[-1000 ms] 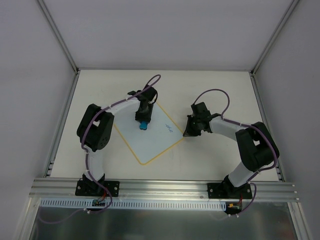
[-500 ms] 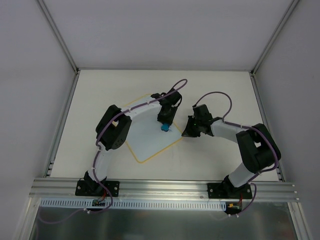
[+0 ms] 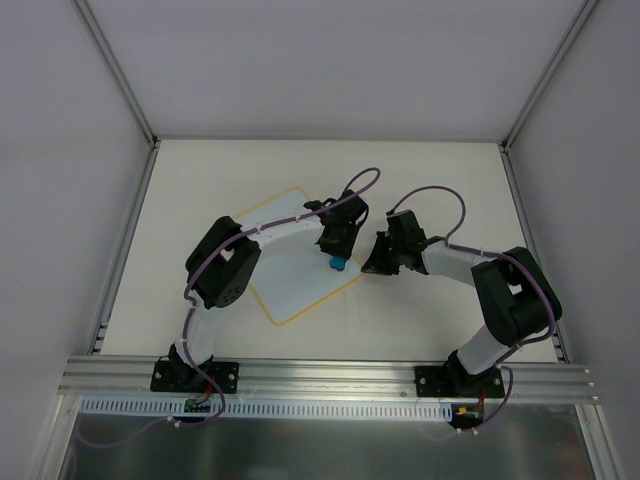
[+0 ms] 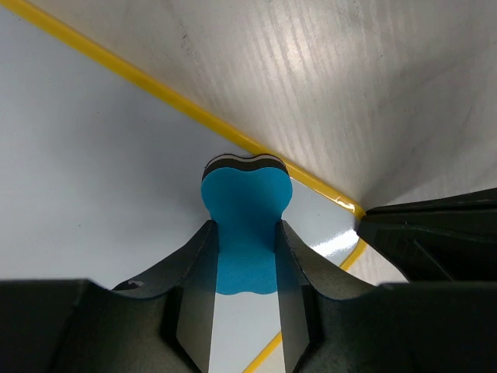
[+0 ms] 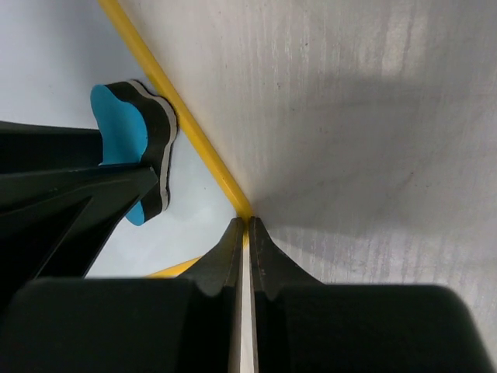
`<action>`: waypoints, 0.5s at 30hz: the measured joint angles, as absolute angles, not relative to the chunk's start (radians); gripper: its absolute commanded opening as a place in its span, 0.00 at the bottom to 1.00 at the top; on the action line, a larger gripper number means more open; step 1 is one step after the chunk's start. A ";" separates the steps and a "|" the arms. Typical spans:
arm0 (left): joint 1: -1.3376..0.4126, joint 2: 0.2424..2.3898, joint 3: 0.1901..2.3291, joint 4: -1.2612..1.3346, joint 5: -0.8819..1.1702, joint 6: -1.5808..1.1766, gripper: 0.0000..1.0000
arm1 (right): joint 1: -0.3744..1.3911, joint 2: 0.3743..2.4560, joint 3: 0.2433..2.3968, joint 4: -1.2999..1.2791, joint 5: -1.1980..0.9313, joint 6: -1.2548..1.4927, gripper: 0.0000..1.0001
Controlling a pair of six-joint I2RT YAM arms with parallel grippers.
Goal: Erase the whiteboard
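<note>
- L gripper [image 4: 245, 227]: fingers clamped on blue eraser [image 4: 247, 185], whose tip touches whiteboard [image 3: 292, 290] nr its right corner, just inside yellow edge
- R gripper [image 5: 245, 224]: fingers nearly together, pinching that same corner
- whiteboard flat on table [image 3: 430, 180], turned diamond-wise, btwn the arms

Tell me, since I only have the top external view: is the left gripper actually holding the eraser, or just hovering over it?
Observer: Holding it. The left wrist view shows the left gripper shut on the blue eraser, one finger on each side.
Operator: Where exactly is it?
Observer: On the whiteboard, right beside its yellow border, near a corner.
Operator: And the other one?
Observer: The right gripper is shut, with its tips meeting right at that corner.
</note>
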State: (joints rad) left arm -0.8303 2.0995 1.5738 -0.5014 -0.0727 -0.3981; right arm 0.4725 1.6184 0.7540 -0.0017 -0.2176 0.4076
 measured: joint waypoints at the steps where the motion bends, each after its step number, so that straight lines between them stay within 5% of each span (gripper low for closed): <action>1: -0.831 2.088 1.554 -0.492 -0.078 -0.404 0.00 | 0.472 1.620 0.754 0.003 -0.221 0.410 0.00; 15: -0.624 1.988 1.418 -0.503 -0.148 -0.383 0.00 | 0.473 1.638 0.741 0.072 -0.246 0.430 0.00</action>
